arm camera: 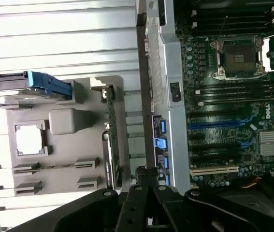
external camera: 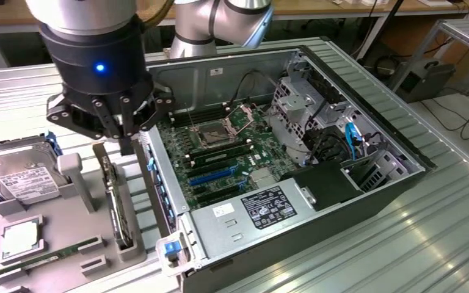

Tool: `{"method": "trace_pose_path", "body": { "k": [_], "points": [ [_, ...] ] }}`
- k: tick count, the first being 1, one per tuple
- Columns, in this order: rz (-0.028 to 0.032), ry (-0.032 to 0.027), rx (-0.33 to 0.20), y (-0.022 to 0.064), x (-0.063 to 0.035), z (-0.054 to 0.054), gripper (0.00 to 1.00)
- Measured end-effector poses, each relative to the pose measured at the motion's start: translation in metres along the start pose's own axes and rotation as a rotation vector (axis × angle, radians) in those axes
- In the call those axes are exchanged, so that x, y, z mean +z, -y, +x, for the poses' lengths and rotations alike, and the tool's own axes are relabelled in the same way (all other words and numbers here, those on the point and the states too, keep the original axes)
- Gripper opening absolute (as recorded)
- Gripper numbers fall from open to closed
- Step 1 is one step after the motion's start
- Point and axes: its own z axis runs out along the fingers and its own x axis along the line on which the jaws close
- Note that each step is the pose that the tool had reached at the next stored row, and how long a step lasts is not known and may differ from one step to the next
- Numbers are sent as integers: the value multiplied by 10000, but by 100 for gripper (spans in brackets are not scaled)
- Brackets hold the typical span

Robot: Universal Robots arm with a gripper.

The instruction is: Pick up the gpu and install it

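Observation:
The gpu (external camera: 119, 201) is a thin dark card standing on edge in a slot of the grey holder tray (external camera: 71, 244), close beside the open computer case (external camera: 243, 210). In the wrist view the gpu (arm camera: 111, 140) shows as a narrow green-edged strip. My gripper (external camera: 126, 145) hangs high above the table, between the card and the case's side wall. Its fingers (arm camera: 146, 180) are shut together with nothing between them. The motherboard (external camera: 218, 152) lies exposed inside the case, with blue expansion slots (arm camera: 214, 124).
A silver hard drive (external camera: 22, 177) with a blue bracket (arm camera: 50, 84), a square processor chip (external camera: 21, 238) and a green memory stick (external camera: 39, 261) sit in the same tray. Drive cages and cables (external camera: 332, 140) fill the case's far side. A ribbed metal table (external camera: 430, 232) surrounds everything.

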Motion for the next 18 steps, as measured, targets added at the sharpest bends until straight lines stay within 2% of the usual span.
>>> {"method": "trace_pose_path", "body": {
  "k": [6,8,18],
  "points": [
    [16,2,0,26,94,325,11],
    [16,3,-1,24,130,392,11],
    [18,-2,-3,24,138,397,11]
  ]
}}
